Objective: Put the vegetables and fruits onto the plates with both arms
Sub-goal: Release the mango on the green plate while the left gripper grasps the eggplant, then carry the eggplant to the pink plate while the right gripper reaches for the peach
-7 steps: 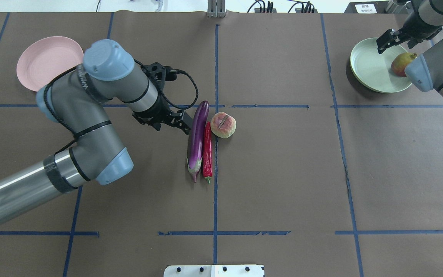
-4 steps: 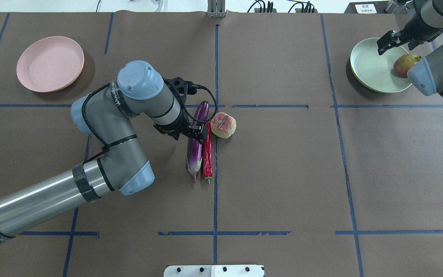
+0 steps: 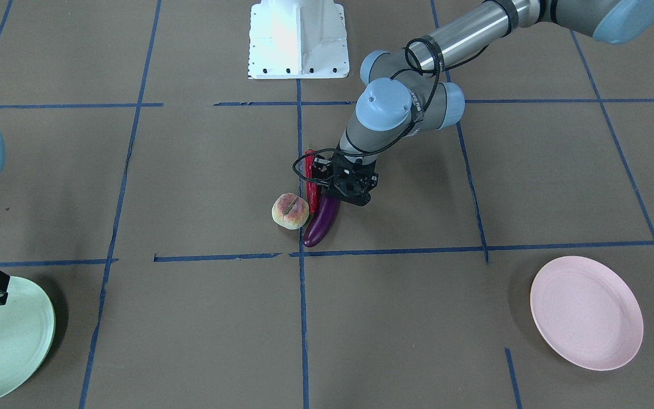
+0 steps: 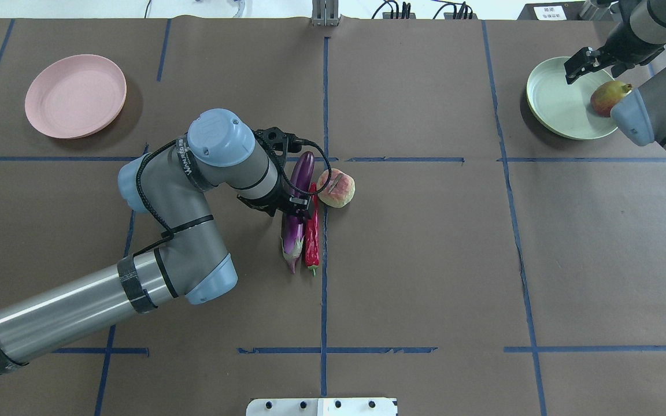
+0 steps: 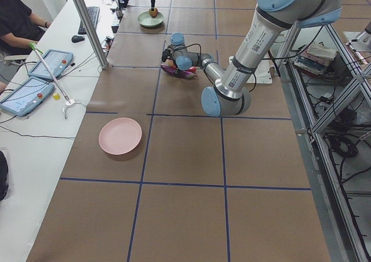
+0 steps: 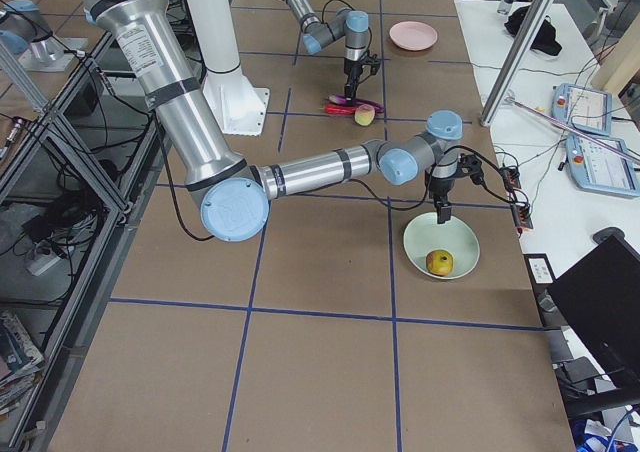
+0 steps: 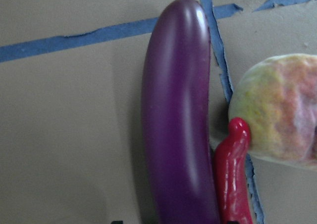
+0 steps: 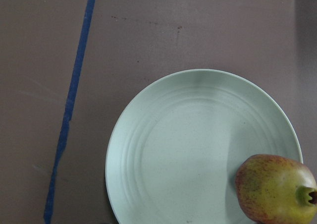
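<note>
The purple eggplant (image 4: 302, 172), red chili (image 4: 311, 237) and cream-pink peach (image 4: 336, 188) lie together at the table's middle. My left gripper (image 4: 299, 202) is down around the eggplant's middle, closing, one finger toward the chili. The left wrist view shows the eggplant (image 7: 178, 115), chili (image 7: 233, 174) and peach (image 7: 282, 110) close below, with no fingers in it. My right gripper (image 4: 581, 60) is open and empty above the mint green plate (image 4: 555, 101), which holds the pomegranate (image 4: 606, 98). The pink plate (image 4: 76, 95) is bare at the far left.
The white base block (image 4: 321, 406) sits at the near edge. Blue tape lines cross the brown table. In the front-facing view the pink plate (image 3: 586, 312) is at lower right and the mint plate (image 3: 12, 341) at lower left.
My left arm has come down, bringing its gripper around the eggplant's middle. The right gripper has barely moved above the mint plate.
</note>
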Action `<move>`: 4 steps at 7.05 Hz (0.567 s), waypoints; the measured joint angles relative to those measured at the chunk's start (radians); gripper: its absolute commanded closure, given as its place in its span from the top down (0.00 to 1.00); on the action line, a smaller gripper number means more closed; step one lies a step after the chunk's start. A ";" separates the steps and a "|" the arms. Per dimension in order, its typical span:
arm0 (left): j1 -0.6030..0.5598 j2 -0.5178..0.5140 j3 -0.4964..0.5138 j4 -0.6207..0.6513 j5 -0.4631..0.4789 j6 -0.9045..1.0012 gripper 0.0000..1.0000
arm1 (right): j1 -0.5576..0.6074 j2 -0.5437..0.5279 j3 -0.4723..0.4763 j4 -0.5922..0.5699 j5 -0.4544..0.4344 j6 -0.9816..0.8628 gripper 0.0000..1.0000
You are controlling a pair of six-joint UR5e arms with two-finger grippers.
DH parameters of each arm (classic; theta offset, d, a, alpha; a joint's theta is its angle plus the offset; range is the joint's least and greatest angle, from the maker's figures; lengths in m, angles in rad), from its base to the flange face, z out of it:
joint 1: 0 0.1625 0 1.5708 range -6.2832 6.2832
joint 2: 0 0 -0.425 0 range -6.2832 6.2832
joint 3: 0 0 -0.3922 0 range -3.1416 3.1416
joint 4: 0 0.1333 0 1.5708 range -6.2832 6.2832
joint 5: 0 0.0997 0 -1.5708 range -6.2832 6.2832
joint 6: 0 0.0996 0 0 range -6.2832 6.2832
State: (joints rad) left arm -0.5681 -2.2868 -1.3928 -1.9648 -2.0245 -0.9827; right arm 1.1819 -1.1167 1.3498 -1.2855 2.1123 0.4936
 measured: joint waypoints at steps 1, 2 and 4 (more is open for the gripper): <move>0.000 0.000 0.008 0.000 0.011 0.000 0.09 | 0.000 0.000 0.001 0.000 0.000 0.000 1.00; -0.009 -0.001 0.011 0.000 0.018 0.001 0.02 | -0.001 -0.001 0.006 0.000 0.000 0.002 1.00; -0.103 0.015 -0.014 0.002 0.022 -0.019 0.03 | -0.028 -0.004 0.063 -0.004 0.000 0.072 1.00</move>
State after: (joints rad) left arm -0.6714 -2.2720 -1.4071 -1.9633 -2.0024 -1.0017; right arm 1.1541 -1.1206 1.4132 -1.2897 2.1120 0.5660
